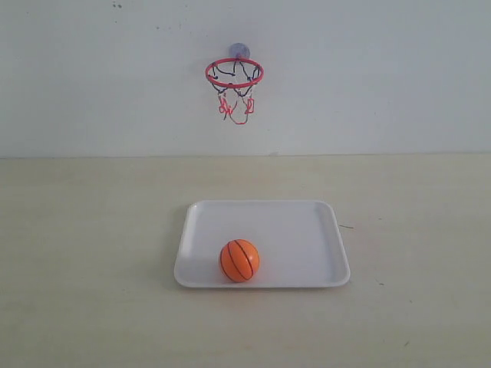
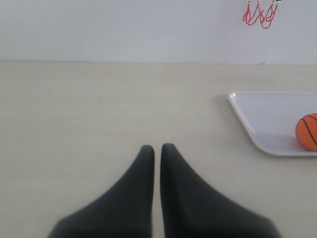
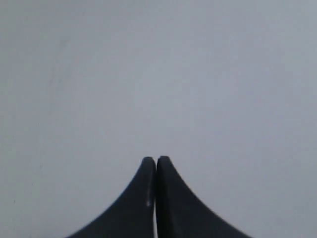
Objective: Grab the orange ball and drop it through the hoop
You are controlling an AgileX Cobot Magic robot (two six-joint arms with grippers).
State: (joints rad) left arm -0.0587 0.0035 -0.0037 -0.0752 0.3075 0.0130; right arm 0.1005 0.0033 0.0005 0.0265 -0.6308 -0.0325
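Orange ball (image 1: 239, 261) rests near the camera-side rim of a white tray (image 1: 299, 238), well below the hoop (image 1: 234, 83). Left gripper (image 2: 157, 148) and right gripper (image 3: 156, 159) both keep their fingers pressed together, holding nothing.

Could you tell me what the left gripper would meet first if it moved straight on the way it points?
Probably bare table or the wall behind it; depth is unclear. The left gripper aims past the white tray holding the orange ball.

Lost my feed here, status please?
Left gripper shut, empty. Right gripper shut, empty. Orange ball resting in white tray, untouched. Hoop on wall; nothing blocking.
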